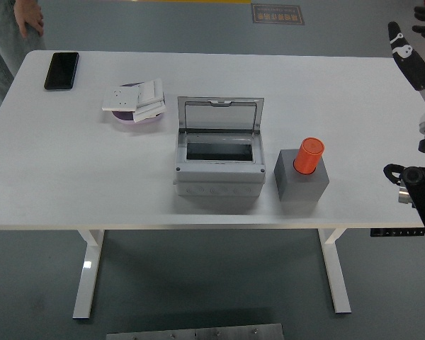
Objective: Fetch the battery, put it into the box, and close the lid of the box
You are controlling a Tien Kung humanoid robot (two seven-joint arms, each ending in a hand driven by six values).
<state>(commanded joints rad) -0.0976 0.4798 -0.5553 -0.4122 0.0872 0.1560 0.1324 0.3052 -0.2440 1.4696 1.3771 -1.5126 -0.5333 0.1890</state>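
An orange cylindrical battery (308, 156) stands upright in a dark grey block holder (301, 181) right of centre on the white table (71, 170). Just left of it sits a grey box (217, 168) with its clear lid (219, 115) raised upright and its inside empty. My right hand (413, 44) is at the far right edge, raised beyond the table's corner, fingers spread and holding nothing, well away from the battery. The left arm does not show.
A black phone (61, 70) lies at the far left. A pink dish (137, 113) with white cards on it sits left of the box. A person's hand (28, 15) and leg show at the top left corner.
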